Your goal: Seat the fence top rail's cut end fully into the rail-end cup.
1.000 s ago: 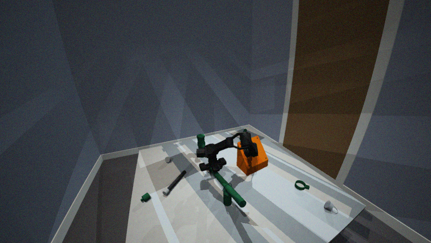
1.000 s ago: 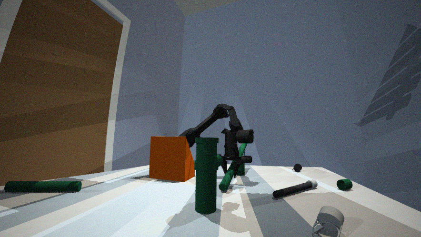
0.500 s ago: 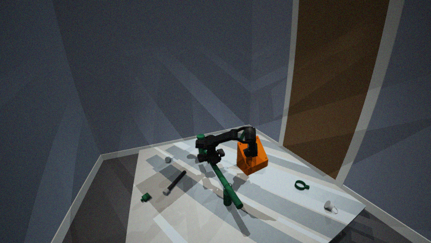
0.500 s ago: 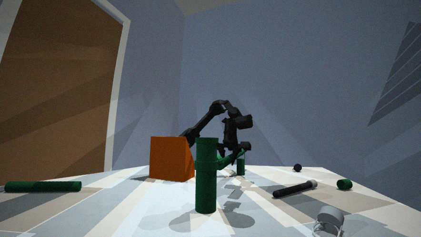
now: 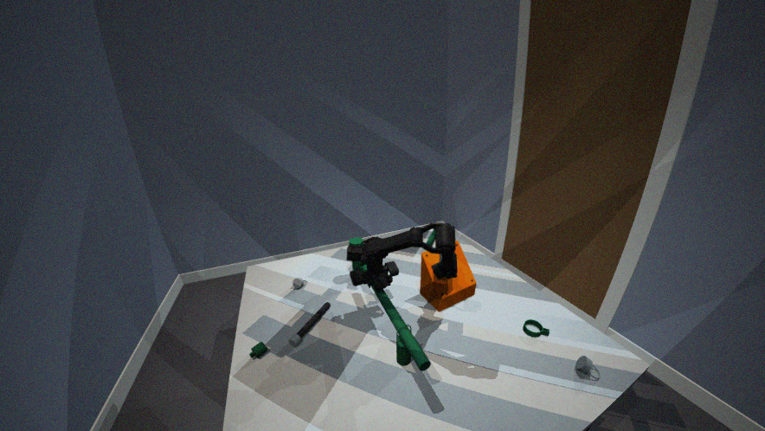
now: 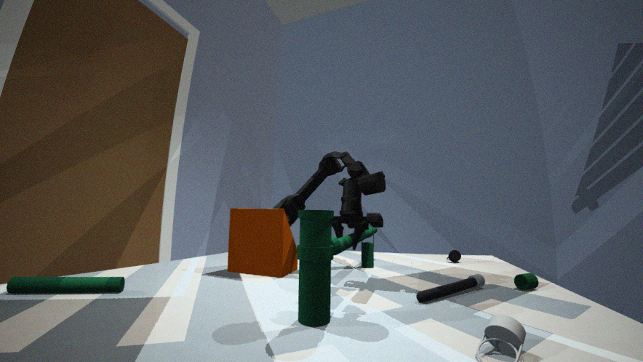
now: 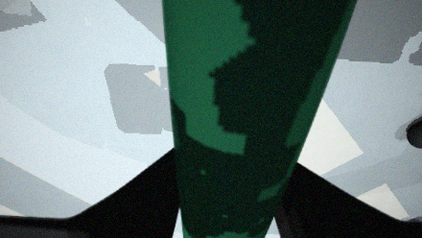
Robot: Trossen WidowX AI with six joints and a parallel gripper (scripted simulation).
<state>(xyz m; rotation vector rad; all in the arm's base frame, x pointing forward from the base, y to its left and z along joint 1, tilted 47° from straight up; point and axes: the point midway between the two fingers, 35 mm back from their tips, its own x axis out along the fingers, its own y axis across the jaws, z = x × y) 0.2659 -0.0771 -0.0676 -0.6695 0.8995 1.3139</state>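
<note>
The big green post [image 6: 314, 292] [image 5: 356, 242] stands upright. Its brace band [image 6: 315, 252] sits on the upper part, below the post cap [image 6: 316, 215]. The green top rail [image 5: 397, 321] [image 6: 347, 241] [image 7: 230, 58] slopes from the short post [image 5: 402, 352] [image 6: 367, 255], where it passes the loop cap, down toward the band. My gripper [image 5: 381, 286] [image 6: 346, 241] [image 7: 224, 156] is shut on the rail between the posts, near the big post. The cut end and the cup are hidden behind the big post and the arm, so I cannot tell whether the end is inside.
An orange block [image 5: 459, 278] [image 6: 256, 240] stands beside the arm. A black rod [image 5: 312, 321] [image 6: 445, 290], a green cap [image 5: 258, 350] [image 6: 526, 281], grey caps [image 5: 583, 366] [image 6: 505, 331], a green ring [image 5: 526, 329] and a green tube [image 6: 65, 284] lie around.
</note>
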